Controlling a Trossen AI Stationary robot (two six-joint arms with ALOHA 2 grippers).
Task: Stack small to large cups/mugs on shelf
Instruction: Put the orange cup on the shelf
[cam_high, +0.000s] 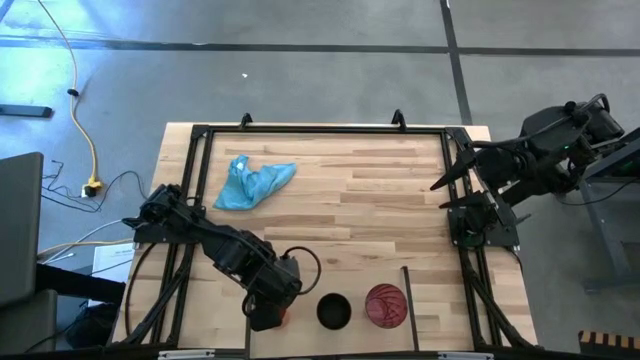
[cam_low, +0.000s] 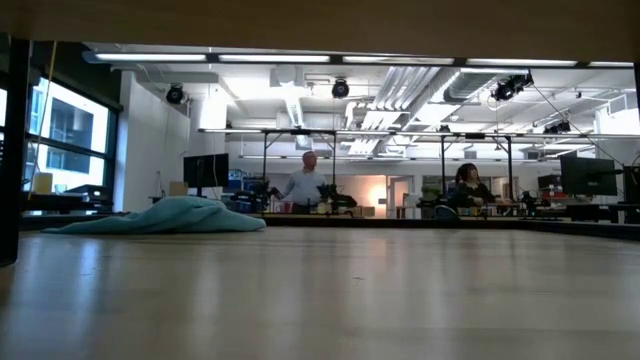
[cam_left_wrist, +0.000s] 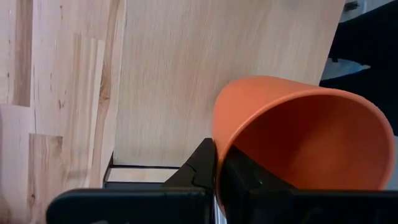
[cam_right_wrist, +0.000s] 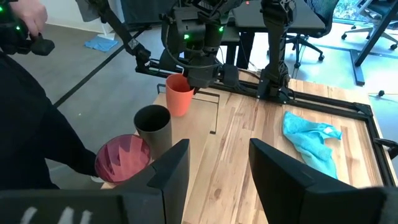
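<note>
Smooth orange plastic cup (cam_left_wrist: 298, 134), tapered and with no readable label, sits pinched at its rim in the left gripper (cam_right_wrist: 198, 76) over the plank shelf (cam_left_wrist: 205, 68), matte black cup (cam_right_wrist: 153, 126) and ribbed translucent red-pink cup (cam_right_wrist: 122, 158) just beside it, right gripper (cam_right_wrist: 217, 171) part open well away.

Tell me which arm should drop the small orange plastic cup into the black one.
Left. The left gripper is already shut on the small orange plastic cup, right beside the mid-sized black plastic cup. The right gripper hangs open and empty at the table's far right edge.
</note>
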